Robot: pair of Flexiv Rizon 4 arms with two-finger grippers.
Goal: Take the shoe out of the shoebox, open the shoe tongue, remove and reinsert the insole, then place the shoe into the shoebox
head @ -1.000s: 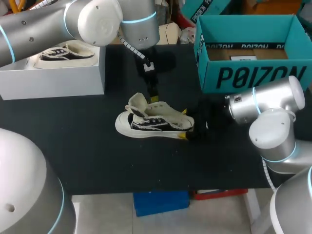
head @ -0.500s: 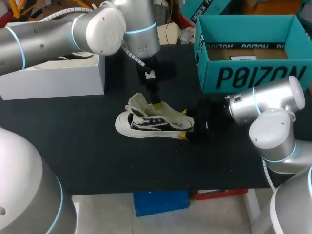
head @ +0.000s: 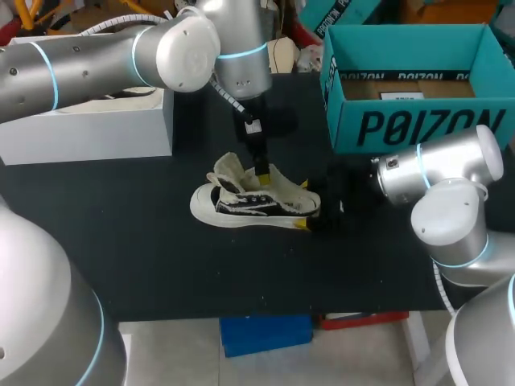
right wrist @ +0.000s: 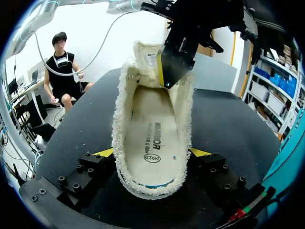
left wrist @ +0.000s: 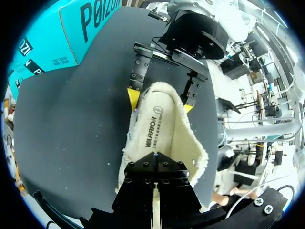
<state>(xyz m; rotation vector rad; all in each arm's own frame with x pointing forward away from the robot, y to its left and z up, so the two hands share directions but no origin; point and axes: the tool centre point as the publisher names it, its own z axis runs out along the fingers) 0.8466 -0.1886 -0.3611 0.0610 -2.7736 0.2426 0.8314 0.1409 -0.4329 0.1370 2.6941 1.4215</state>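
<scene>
Resting on the black table [head: 161, 265] near its middle, the shoe [head: 253, 201] points its toe toward my left and its heel toward my right, with the fleecy tongue [head: 228, 170] turned up and forward over the laces. The right gripper [right wrist: 152, 153] clasps the heel, one yellow tip pressed against each side of the shoe's cream collar. The insole [left wrist: 155, 129] lies flat inside the shoe, its printed face up (plain in both wrist views). The left gripper [head: 260, 170] comes down from above into the shoe's opening, close behind the tongue. Its fingers are drawn together, with only a thin seam between them in the left wrist view. Whether they pinch the lining or the insole I cannot tell. The teal shoebox [head: 418, 96] stands open at the table's far right, well apart from the shoe, and a white box [head: 88, 133] sits at the far left.
</scene>
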